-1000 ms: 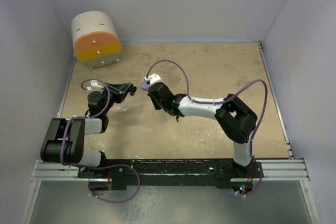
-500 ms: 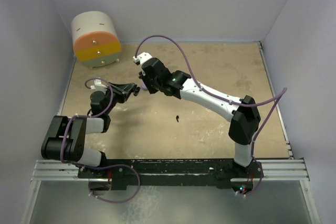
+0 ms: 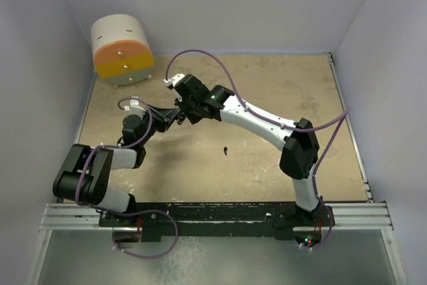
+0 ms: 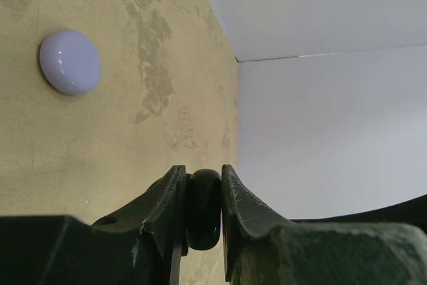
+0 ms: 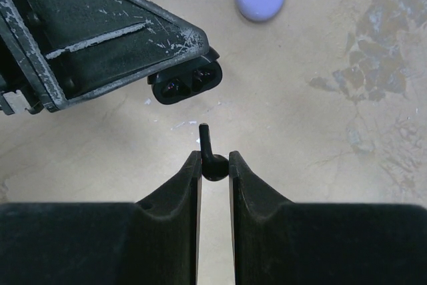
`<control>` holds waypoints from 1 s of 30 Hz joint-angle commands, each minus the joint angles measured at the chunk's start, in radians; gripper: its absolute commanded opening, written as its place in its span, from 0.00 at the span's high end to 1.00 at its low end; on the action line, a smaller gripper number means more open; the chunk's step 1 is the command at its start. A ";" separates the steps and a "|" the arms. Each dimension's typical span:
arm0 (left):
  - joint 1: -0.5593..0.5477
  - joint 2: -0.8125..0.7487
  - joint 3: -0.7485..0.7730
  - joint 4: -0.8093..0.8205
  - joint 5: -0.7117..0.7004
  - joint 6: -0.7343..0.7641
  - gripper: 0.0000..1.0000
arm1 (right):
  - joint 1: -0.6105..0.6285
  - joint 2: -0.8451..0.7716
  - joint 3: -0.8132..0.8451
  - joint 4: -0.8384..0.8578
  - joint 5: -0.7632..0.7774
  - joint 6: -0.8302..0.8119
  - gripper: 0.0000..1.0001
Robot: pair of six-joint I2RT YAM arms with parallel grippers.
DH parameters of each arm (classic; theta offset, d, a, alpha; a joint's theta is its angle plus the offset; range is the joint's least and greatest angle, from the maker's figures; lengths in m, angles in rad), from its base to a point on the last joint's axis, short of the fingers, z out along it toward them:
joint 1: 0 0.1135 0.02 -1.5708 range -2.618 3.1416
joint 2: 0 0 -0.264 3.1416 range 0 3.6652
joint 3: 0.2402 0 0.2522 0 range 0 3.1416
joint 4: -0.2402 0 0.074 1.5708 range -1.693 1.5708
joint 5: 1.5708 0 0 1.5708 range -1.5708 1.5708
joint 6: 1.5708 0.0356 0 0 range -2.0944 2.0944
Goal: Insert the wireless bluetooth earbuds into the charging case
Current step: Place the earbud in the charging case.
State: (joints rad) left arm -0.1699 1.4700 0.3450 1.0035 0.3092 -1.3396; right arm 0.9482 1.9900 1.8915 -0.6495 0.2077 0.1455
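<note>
Right wrist alone shows its end effector (image 5: 214,155) pinching a black earbud (image 5: 211,163).

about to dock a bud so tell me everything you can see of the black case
The case is small, rounded and glossy black, plastic by its look. Its open face shows two dark sockets side by side, seemingly empty. The left gripper pinches it at its fingertips, apparently clear of the table. The sockets face the black earbud, whose stem points at them across a gap. Nothing else touches it.
</note>
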 commanded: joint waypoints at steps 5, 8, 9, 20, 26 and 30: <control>-0.040 -0.054 0.045 -0.063 -0.057 0.120 1.00 | -0.001 -0.034 -0.040 -0.016 -0.033 0.000 0.94; -0.054 -0.065 0.049 -0.082 -0.071 0.141 1.00 | 0.000 -0.037 -0.059 -0.004 -0.037 -0.003 0.96; -0.058 -0.067 0.049 -0.084 -0.073 0.144 1.00 | 0.000 -0.038 -0.064 -0.003 -0.037 -0.005 0.97; -0.087 -0.082 0.044 -0.095 -0.080 0.183 1.00 | 0.000 -0.027 -0.076 0.028 -0.063 -0.020 1.00; -0.097 -0.099 0.046 -0.106 -0.086 0.206 1.00 | 0.001 -0.019 -0.072 0.033 -0.070 -0.027 1.00; -0.104 -0.102 0.047 -0.102 -0.085 0.208 1.00 | -0.001 -0.015 -0.069 0.035 -0.070 -0.030 1.00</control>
State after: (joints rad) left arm -0.2630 1.3956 0.3580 0.8692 0.2302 -1.1633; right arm 0.9482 1.9900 1.8191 -0.6308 0.1570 0.1352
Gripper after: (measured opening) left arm 0.237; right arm 0.208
